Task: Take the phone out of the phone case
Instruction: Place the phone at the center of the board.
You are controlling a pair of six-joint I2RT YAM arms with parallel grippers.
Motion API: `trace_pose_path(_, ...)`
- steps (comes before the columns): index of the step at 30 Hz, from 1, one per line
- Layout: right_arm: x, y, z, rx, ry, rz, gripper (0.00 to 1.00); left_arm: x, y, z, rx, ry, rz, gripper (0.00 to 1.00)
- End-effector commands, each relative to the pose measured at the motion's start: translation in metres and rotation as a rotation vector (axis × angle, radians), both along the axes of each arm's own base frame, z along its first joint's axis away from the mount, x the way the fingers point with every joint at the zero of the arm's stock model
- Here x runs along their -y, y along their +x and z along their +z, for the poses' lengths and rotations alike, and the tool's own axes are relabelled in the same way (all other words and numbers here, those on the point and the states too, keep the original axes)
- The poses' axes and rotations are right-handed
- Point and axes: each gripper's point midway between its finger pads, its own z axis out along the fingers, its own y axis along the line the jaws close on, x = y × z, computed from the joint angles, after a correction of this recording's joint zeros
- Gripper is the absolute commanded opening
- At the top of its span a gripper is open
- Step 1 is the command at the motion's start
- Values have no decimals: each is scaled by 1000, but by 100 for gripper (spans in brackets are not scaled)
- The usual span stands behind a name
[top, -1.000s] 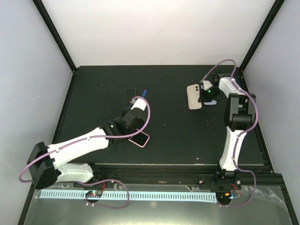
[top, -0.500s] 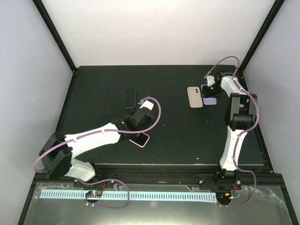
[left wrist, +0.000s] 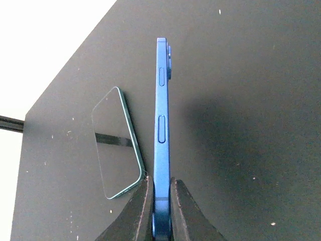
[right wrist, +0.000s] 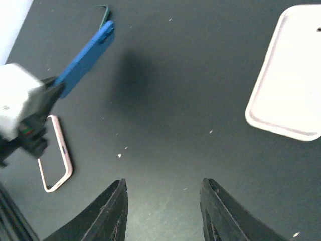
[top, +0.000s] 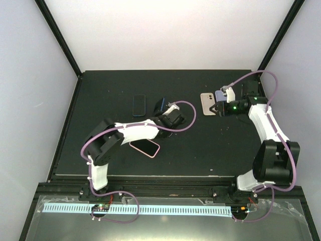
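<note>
Left jaws clamp blue phone (left wrist: pixel 161 125), base hidden.

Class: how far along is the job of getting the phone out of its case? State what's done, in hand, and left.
Done: the blue phone is out; another phone lies on the table. In hand: the left gripper pinches the phone by one end, edge-on above the table. Left: probably setting it down. The right gripper is open, holding nothing.

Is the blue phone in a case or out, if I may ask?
Out: the left gripper holds the blue phone bare; another phone lies beside it.
</note>
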Motion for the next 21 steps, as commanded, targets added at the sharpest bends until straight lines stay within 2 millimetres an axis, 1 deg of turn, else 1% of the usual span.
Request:
trace_pose_path(1, -14, -22, 14, 73, 86, 52, 40, 0, 25, 8, 75, 95, 36, 1)
trace_pose_path(5, -17, -30, 15, 107, 110, 49, 42, 1, 35, -16, 37, 153, 43, 2)
trace_pose_path(9, -18, -30, 12, 96, 118, 55, 42, -1, 45, -32, 13, 208, 72, 2)
trace_pose_path(11, -19, -30, 8, 88, 122, 57, 42, -5, 49, -41, -9, 230, 88, 2)
trace_pose_path(15, -20, -29, 3, 70, 130, 61, 42, -12, 54, -51, -24, 250, 110, 2)
trace_pose_path(21, -20, -29, -3, 56, 132, 62, 42, -27, 63, -59, -47, 259, 146, 2)
